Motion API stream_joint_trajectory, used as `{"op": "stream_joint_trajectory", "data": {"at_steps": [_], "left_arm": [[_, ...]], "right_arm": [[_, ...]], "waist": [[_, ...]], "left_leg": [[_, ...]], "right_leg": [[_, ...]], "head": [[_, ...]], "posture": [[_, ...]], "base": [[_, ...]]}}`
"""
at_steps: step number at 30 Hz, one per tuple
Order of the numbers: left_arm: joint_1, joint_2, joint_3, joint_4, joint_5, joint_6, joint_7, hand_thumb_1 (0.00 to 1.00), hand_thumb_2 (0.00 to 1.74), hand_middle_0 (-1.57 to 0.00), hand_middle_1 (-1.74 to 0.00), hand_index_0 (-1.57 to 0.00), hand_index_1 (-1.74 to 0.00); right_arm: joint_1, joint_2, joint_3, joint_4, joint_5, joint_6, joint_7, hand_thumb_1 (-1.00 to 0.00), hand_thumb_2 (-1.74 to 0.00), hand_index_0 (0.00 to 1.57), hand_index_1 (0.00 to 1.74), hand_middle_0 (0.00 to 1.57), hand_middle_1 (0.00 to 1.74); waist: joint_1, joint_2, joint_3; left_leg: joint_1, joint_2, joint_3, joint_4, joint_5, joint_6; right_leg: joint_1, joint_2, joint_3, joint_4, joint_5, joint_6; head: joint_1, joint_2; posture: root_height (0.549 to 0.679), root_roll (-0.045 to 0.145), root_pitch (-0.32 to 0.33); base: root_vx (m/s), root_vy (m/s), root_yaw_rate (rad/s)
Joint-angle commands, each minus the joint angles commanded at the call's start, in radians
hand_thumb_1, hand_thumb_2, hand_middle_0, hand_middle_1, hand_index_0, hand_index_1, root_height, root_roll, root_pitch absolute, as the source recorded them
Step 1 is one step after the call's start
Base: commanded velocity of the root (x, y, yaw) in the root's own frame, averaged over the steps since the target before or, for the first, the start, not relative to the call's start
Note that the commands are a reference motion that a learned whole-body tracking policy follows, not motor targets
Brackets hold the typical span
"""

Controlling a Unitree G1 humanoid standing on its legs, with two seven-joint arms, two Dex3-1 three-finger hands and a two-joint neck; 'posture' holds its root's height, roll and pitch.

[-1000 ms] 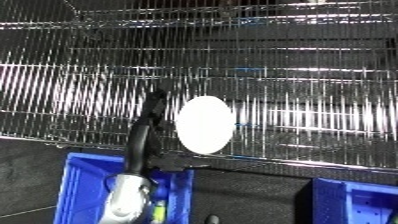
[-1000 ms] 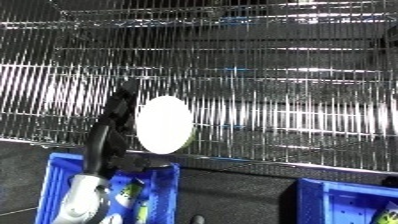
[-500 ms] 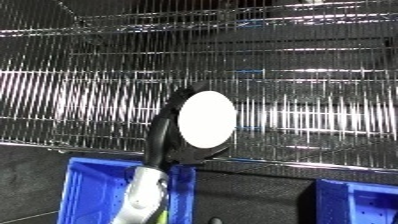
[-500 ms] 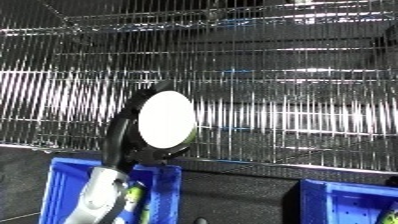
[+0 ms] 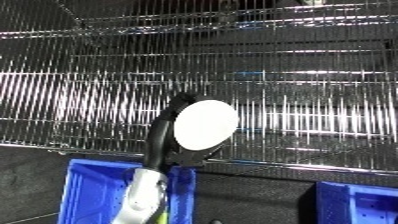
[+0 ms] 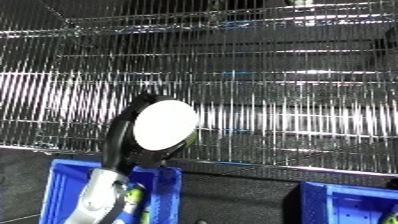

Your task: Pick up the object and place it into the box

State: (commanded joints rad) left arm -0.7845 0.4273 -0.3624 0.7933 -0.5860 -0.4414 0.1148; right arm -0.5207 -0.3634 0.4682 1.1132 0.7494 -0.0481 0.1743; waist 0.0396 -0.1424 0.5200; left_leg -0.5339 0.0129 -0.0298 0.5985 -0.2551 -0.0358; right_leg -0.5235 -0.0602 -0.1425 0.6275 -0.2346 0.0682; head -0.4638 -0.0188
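Bin [image 5: 89, 192], blue, sits at lower left, below the front edge of the wire shelf [image 5: 293, 75]. Left forearm rises out of the space over this bin, white and silver, ending in the black left hand [image 5: 167, 136]. Hand is raised against the shelf's wire grid, up and slightly right of the bin. Fingers and thumb are curled round the rim of a white disc-shaped object [image 5: 205, 124], which is held with its flat face turned toward the camera, tilted slightly right. Object is off any surface, in front of the shelf wires, above the bin's right wall. Second blue bin [image 5: 364, 205] shows at lower right, well apart from the first. Right hand does not appear in either view.
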Motion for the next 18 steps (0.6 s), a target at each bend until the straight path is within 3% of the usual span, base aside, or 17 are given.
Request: {"op": "stream_joint_trajectory", "data": {"at_steps": [6, 12, 18], "left_arm": [[0.089, 0.022, 0.049, -0.11, -0.129, -0.073, -0.07, 1.0, 1.74, -1.57, -1.74, -1.57, -1.74], [0.221, 0.057, 0.158, -0.269, -0.14, -0.143, -0.015, 1.0, 1.74, -1.57, -1.74, -1.57, -1.74], [0.358, 0.064, 0.251, -0.38, -0.156, -0.182, 0.007, 1.0, 1.74, -1.57, -1.74, -1.57, -1.74]], "right_arm": [[0.043, -0.009, -0.031, 0.003, 0.007, -0.023, -0.008, 0.0, 0.0, 0.0, 0.0, 0.0, 0.0], [0.09, -0.02, -0.066, 0.007, 0.027, -0.05, -0.019, 0.0, 0.0, 0.0, 0.0, 0.0, 0.0], [0.134, -0.029, -0.106, 0.015, 0.049, -0.072, -0.013, 0.0, 0.0, 0.0, 0.0, 0.0, 0.0]], "waist": [[0.028, 0.033, 0.0], [0.071, 0.065, 0.0], [0.115, 0.084, 0.0]], "left_leg": [[0.007, -0.017, -0.011, -0.022, 0.01, 0.0008], [0.012, -0.038, -0.032, -0.032, 0.016, 0.0006], [0.021, -0.057, -0.054, -0.042, 0.021, -0.0008]], "right_leg": [[0.0, -0.0151, -0.011, 0.002, -0.004, -0.0024], [0.008, -0.0313, -0.031, 0.004, -0.012, -0.0084], [0.029, -0.0438, -0.056, 0.001, -0.019, -0.0126]], "head": [[0.073, 0.0], [0.153, -0.008], [0.198, -0.002]], "posture": [[0.647, 0.024, 0.148], [0.648, 0.032, 0.146], [0.65, 0.036, 0.14]], "base": [[-0.012, -0.012, 0.14], [-0.021, -0.023, 0.18], [-0.019, -0.038, 0.163]]}}
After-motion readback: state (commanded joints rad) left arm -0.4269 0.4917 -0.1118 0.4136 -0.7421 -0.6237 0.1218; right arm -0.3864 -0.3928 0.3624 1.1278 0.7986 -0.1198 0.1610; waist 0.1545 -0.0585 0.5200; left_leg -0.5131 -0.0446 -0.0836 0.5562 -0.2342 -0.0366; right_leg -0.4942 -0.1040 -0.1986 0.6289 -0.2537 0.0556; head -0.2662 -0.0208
